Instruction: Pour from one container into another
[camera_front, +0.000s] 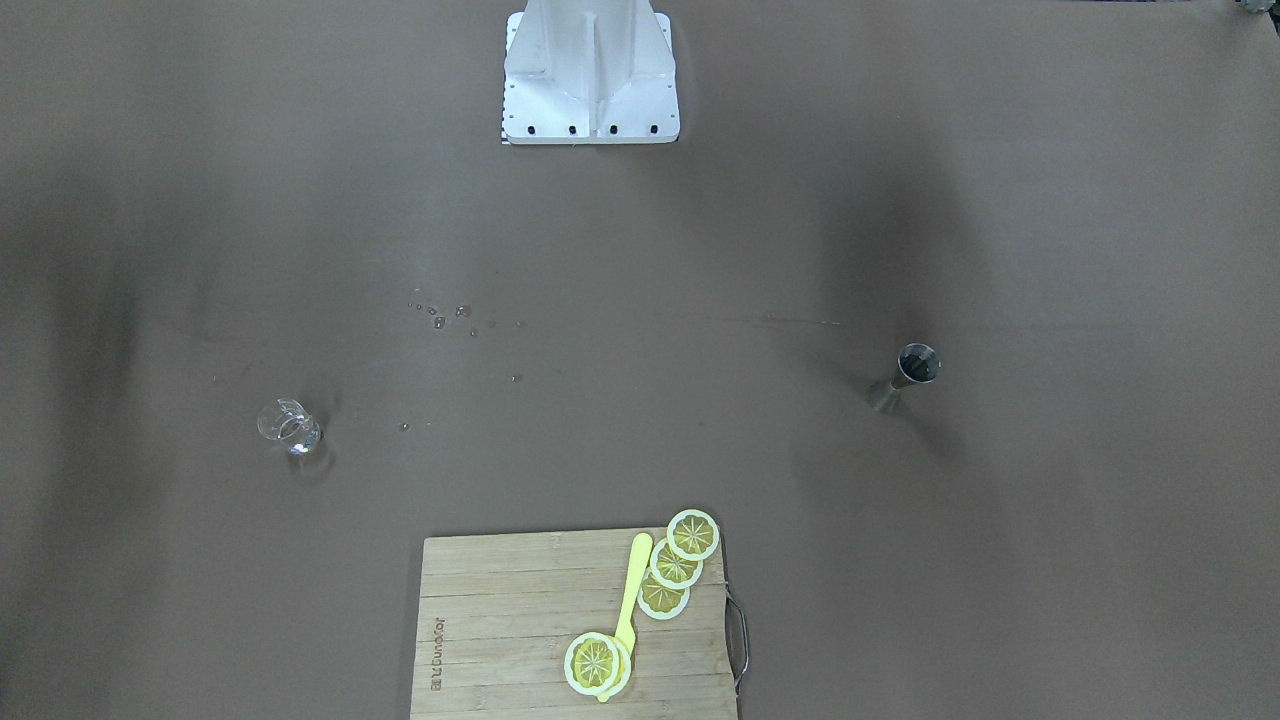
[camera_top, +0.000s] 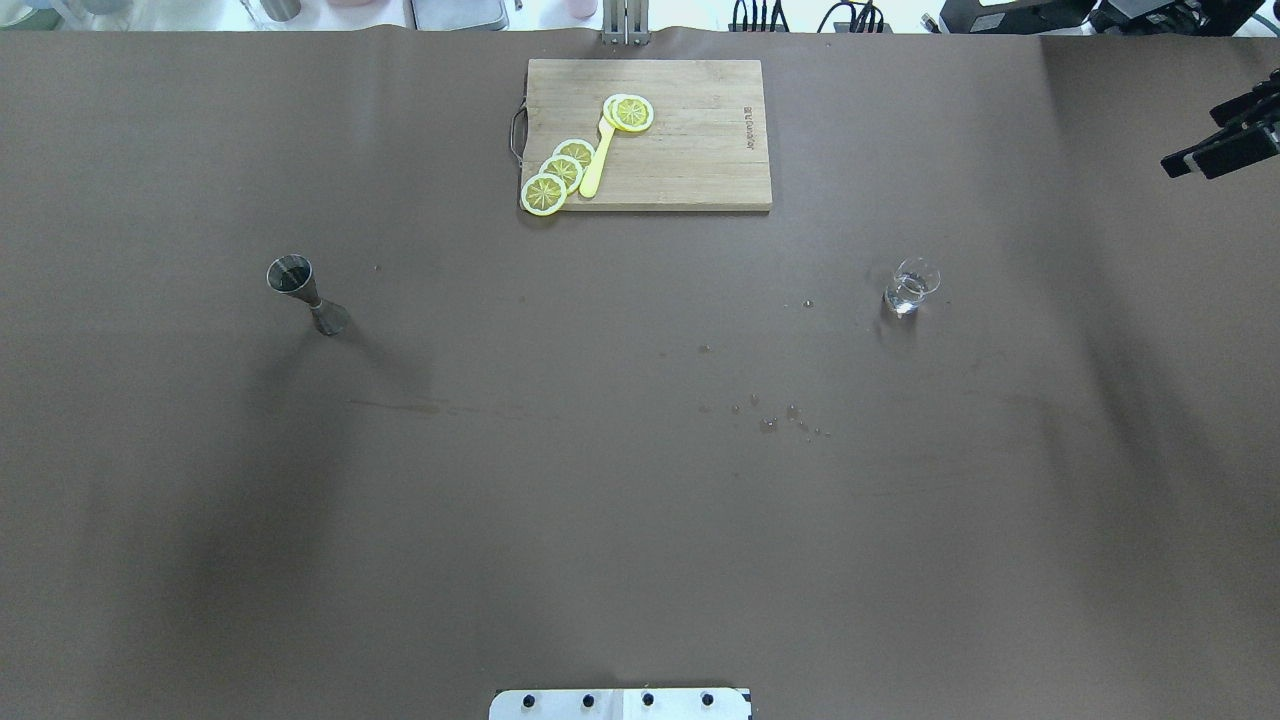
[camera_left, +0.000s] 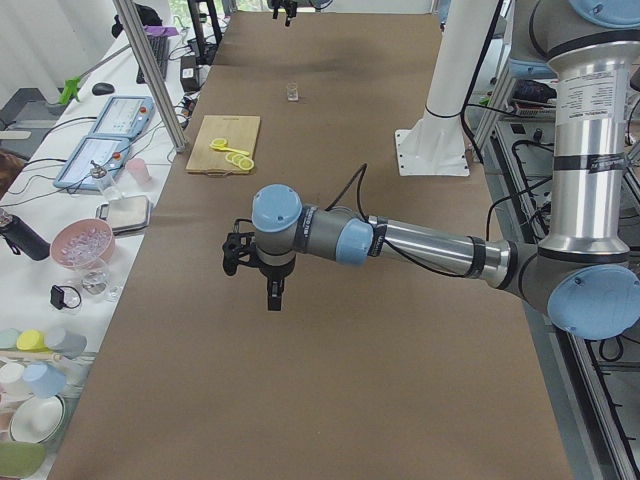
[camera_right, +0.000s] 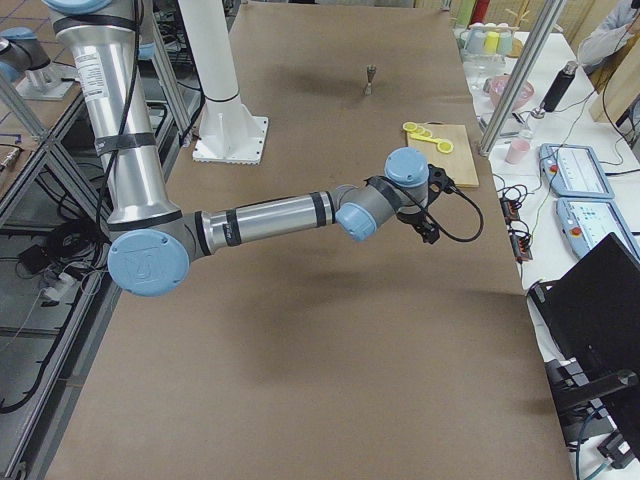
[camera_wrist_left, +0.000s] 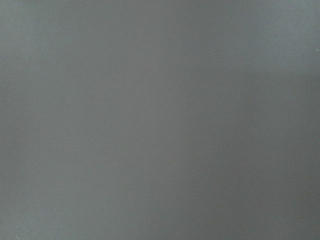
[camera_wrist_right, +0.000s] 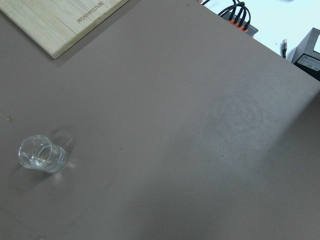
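Standing apart: clear glass cup, hourglass steel jigger; left pincer, right pincer openness untellable.

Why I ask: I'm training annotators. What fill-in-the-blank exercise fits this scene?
1. The yellow lemon slices lie on the wooden ____.
2. The shiny steel hourglass jigger stands on the robot's ____ side.
3. The small clear glass cup shows in the ____ wrist camera's view.
Missing words: cutting board; left; right.

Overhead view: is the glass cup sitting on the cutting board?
No, the glass cup stands on the bare brown table, well apart from the cutting board, toward the robot's right.
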